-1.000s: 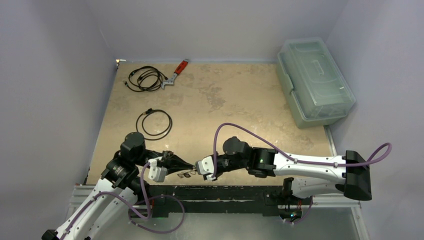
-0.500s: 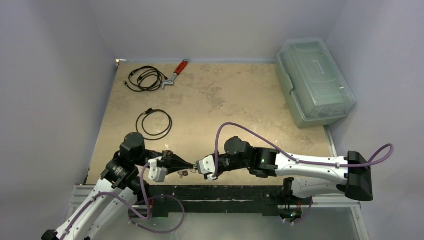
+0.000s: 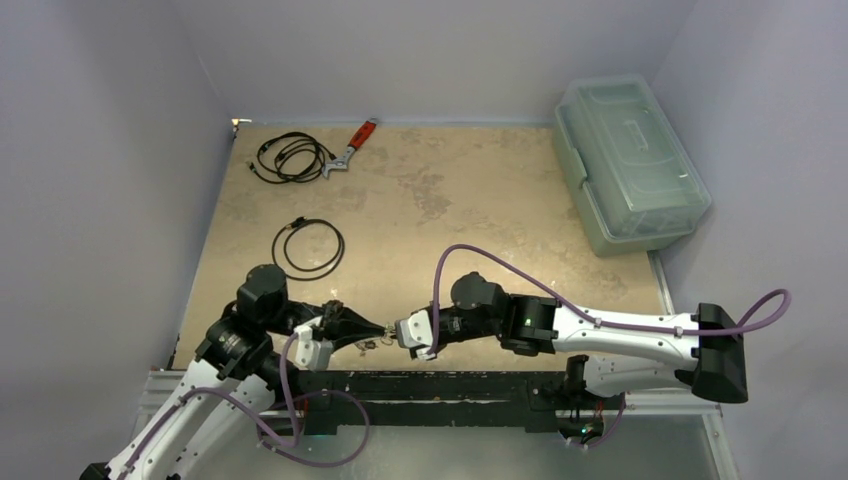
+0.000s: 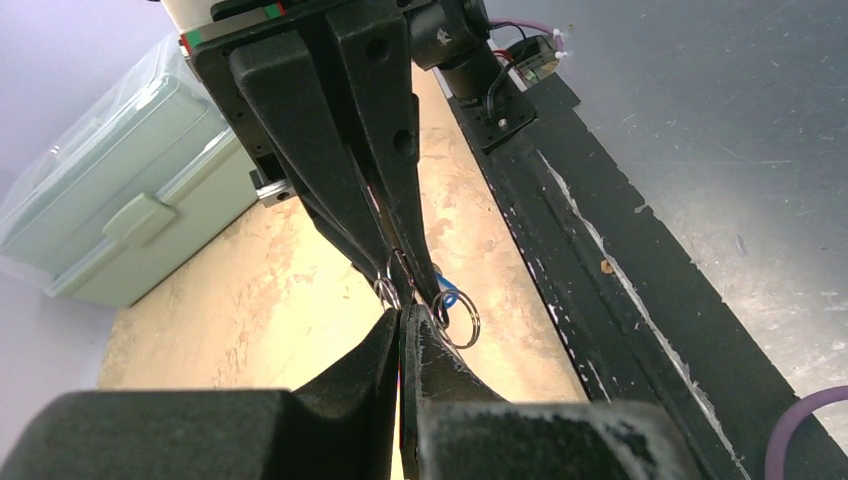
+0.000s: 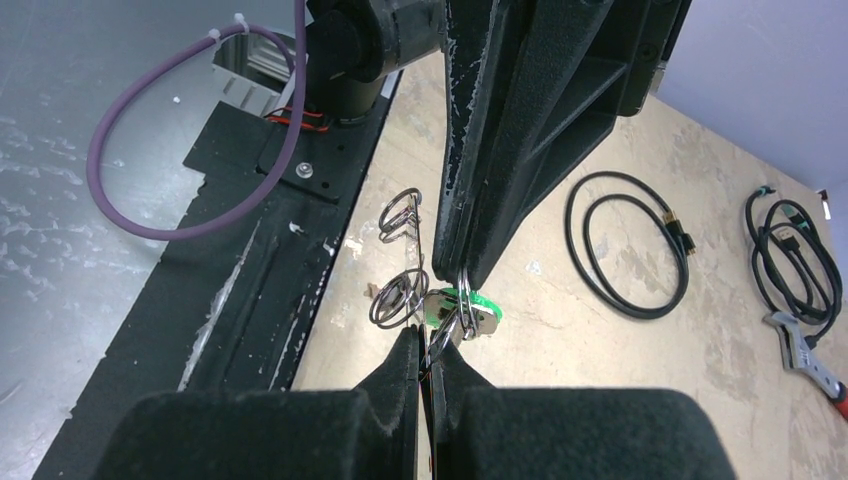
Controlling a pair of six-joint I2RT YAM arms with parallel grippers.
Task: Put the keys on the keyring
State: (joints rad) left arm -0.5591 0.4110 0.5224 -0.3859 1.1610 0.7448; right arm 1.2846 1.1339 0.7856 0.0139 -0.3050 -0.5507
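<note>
My left gripper [image 3: 380,328] and right gripper [image 3: 398,331] meet tip to tip just above the table's front edge. Both are shut on the thin grey wire of the keyring [image 5: 452,312], which runs between the two pairs of tips. In the right wrist view my gripper [image 5: 428,338] pinches the wire, and a silver key with a green tag [image 5: 468,303] hangs on it beside small metal rings [image 5: 399,297]. In the left wrist view my gripper [image 4: 403,316] is shut. A blue tag [image 4: 448,295] and small rings [image 4: 458,320] dangle at its tips. The dark key is hidden.
Two black cable coils [image 3: 309,247] [image 3: 289,157] and a red-handled wrench [image 3: 352,146] lie at the far left. A clear lidded box [image 3: 628,162] stands at the far right. The black front rail [image 3: 440,382] runs just below the grippers.
Both grippers stay shut and tip to tip. The dangling rings under them have swung a little to the left. The left arm's elbow has shifted slightly left.
</note>
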